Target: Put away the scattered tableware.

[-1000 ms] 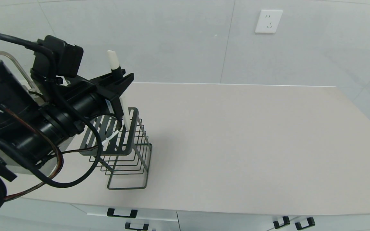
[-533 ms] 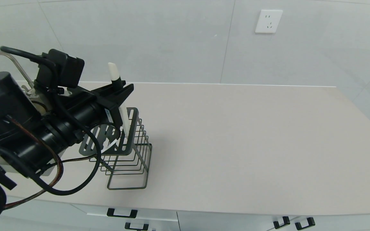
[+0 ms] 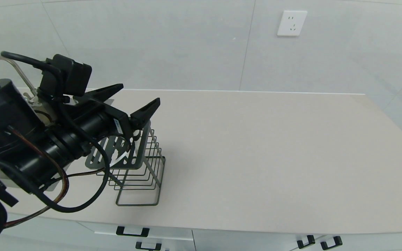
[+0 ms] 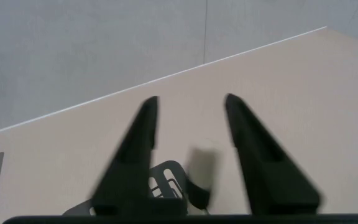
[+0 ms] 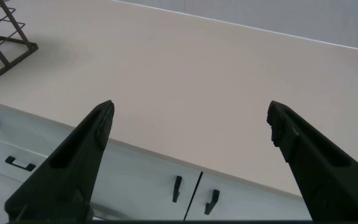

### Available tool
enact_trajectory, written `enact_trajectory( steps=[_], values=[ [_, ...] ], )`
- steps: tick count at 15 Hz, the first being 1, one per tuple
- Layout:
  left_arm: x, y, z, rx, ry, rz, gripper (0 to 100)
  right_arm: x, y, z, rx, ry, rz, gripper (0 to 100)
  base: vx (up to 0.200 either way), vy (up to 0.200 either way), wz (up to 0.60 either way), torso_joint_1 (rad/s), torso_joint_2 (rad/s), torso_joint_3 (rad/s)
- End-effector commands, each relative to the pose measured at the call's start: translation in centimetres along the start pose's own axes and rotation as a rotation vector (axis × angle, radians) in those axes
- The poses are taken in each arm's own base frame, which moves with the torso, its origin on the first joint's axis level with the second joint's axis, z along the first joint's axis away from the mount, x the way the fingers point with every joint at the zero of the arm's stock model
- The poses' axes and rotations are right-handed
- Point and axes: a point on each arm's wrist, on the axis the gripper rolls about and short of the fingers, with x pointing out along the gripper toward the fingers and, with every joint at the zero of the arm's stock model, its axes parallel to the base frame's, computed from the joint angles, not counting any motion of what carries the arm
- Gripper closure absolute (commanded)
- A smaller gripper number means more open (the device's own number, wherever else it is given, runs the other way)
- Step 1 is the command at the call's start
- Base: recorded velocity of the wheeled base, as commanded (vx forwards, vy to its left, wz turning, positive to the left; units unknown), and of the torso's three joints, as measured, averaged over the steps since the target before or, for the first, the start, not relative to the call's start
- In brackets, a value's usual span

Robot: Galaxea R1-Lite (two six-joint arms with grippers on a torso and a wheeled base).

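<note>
The left gripper [image 3: 140, 92] hangs wide open and empty just above the wire rack [image 3: 131, 165]. 1 white utensil [image 3: 120, 159] rests inside the rack. Well apart from the rack, the right gripper [image 5: 190, 107] gapes empty.

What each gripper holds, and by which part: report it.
Nothing is held. The left gripper stands open above the rack; the right gripper stands open in front of the counter.

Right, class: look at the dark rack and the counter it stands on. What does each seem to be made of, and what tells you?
Rack: probably metal, thin bent wire bars under a slotted plate, dark grey matte coating. Counter: smooth, even beige slab with little shine; stone composite or laminate, the look leaves that open.
</note>
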Motion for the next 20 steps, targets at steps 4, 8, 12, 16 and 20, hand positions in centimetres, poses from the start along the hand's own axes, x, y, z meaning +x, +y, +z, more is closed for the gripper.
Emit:
enact_trajectory(
  steps=[4,8,12,16,20],
  values=[
    [-0.4,0.9,1.0,0.02,-0.075,-0.177,0,0.0,0.0,0.0,0.003,-0.001,0.0,0,0.0,0.0,0.0,0.0,0.0,0.0],
    [-4.1,4.8,2.9,0.125,-0.24,-0.4,0,0.0,0.0,0.0,0.004,-0.001,-0.001,0,0.0,0.0,0.0,0.0,0.0,0.0],
    [-11.1,4.5,6.4,0.09,-0.351,-0.219,0,0.0,0.0,0.0,0.005,-0.002,-0.001,0,0.0,0.0,0.0,0.0,0.0,0.0],
    [-16.5,3.0,5.6,0.136,-0.382,-0.038,0,0.0,0.0,0.0,0.006,0.001,-0.001,0,0.0,0.0,0.0,0.0,0.0,0.0],
    [-21.5,0.2,1.6,0.17,-0.355,0.059,0,0.0,0.0,0.0,0.005,-0.002,-0.003,0,0.0,0.0,0.0,0.0,0.0,0.0]
  ],
)
